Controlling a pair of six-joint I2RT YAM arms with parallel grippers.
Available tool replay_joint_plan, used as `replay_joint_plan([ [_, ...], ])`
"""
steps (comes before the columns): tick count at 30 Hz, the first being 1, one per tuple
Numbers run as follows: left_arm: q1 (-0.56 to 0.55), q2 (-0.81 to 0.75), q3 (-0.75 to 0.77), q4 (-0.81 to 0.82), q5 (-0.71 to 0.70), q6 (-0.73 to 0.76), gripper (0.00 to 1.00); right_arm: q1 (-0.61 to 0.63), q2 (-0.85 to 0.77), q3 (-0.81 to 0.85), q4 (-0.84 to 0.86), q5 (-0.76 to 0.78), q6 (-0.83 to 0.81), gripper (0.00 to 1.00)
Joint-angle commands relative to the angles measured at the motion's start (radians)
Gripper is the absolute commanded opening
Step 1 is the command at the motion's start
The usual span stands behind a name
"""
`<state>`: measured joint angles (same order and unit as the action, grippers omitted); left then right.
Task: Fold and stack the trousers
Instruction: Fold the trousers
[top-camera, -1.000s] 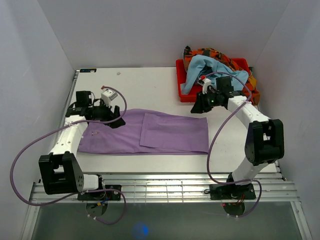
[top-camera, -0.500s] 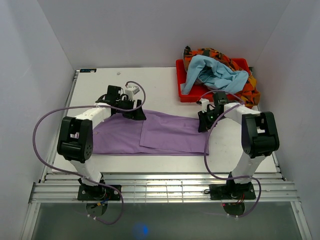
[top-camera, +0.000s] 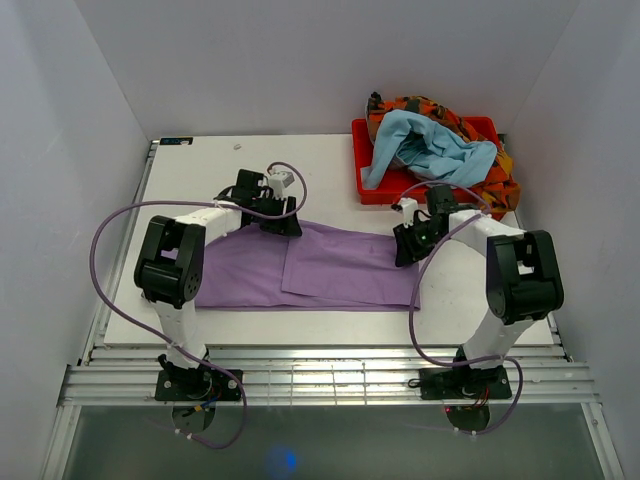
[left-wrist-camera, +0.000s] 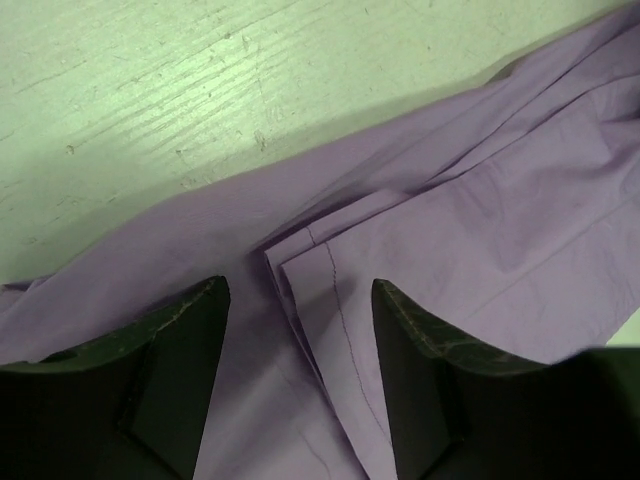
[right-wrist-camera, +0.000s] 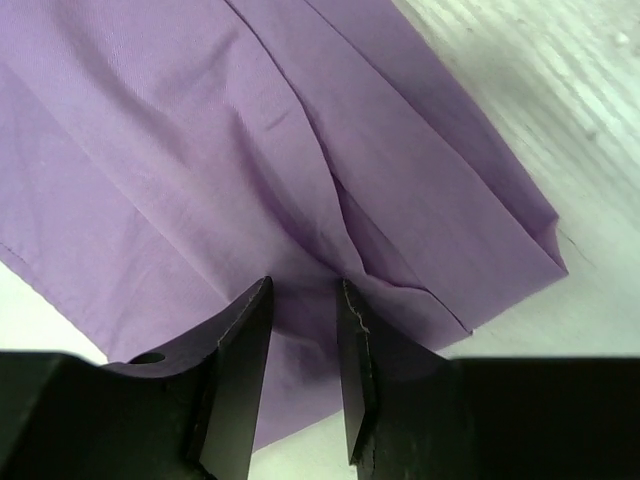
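The lilac trousers lie flat across the middle of the table, with one end folded back over the right half. My left gripper is down at their far edge, open; in the left wrist view its fingers straddle the stitched hem corner of the folded layer of the trousers. My right gripper is down at the far right corner. In the right wrist view it stands narrowly open, tips on a puckered ridge of the trousers.
A red bin sits at the back right, heaped with a blue cloth and an orange patterned cloth. Bare white table shows behind the trousers, with walls close on both sides.
My left gripper travelled right along the trousers' far edge to the folded layer's corner and narrowed a little. My right gripper came down from the bin's front onto the far right corner.
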<state>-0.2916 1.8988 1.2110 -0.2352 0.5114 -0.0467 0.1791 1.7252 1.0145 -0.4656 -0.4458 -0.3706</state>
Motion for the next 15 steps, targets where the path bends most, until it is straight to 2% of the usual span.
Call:
replay_joint_plan([
  [1, -0.007, -0.003, 0.036, 0.042, 0.019, -0.018, 0.64, -0.01, -0.074, -0.019, 0.005, 0.078, -0.027, 0.39],
  [3, -0.006, -0.007, 0.035, 0.057, 0.03, -0.022, 0.54, -0.018, -0.131, -0.019, -0.002, 0.073, -0.019, 0.38],
  [4, -0.006, -0.009, 0.035, 0.06, 0.041, -0.019, 0.38, -0.02, -0.147, -0.011, -0.024, 0.07, -0.013, 0.36],
  [9, -0.006, -0.018, 0.045, 0.056, 0.042, -0.009, 0.02, -0.021, -0.197, -0.017, -0.105, 0.05, -0.016, 0.35],
  [15, -0.007, -0.049, 0.029, 0.068, 0.021, -0.015, 0.0, -0.02, -0.136, -0.057, -0.176, 0.041, -0.053, 0.28],
])
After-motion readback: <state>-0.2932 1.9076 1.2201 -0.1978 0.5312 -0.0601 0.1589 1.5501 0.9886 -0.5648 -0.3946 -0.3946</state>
